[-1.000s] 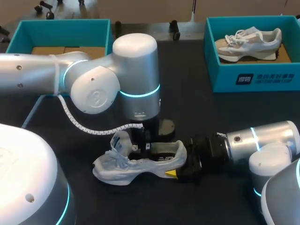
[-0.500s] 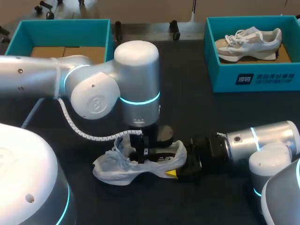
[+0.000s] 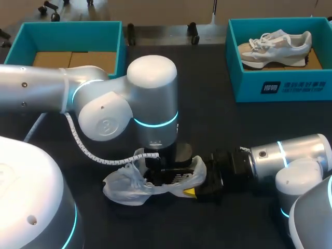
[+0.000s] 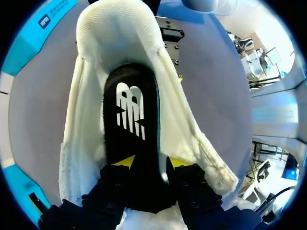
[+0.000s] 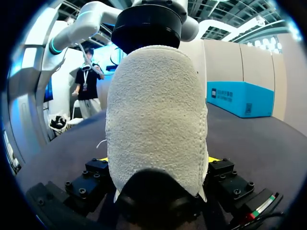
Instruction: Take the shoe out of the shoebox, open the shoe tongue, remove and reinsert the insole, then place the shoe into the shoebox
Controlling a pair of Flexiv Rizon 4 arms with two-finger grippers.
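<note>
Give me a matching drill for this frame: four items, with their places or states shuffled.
Things:
1. white shoe
2. insole
3. beige shoe
4. left shoebox

Places or states:
A. lying in the right shoebox
B. shows only cardboard inside
C. on the table, outside both boxes
D. black, inside the shoe on the table

Pairs: 1-C, 2-D, 3-A, 4-B

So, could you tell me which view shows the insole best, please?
The left wrist view: it looks straight into the shoe at the black insole. The head view shows only a dark sliver; the right wrist view, just the shoe's heel.
</note>
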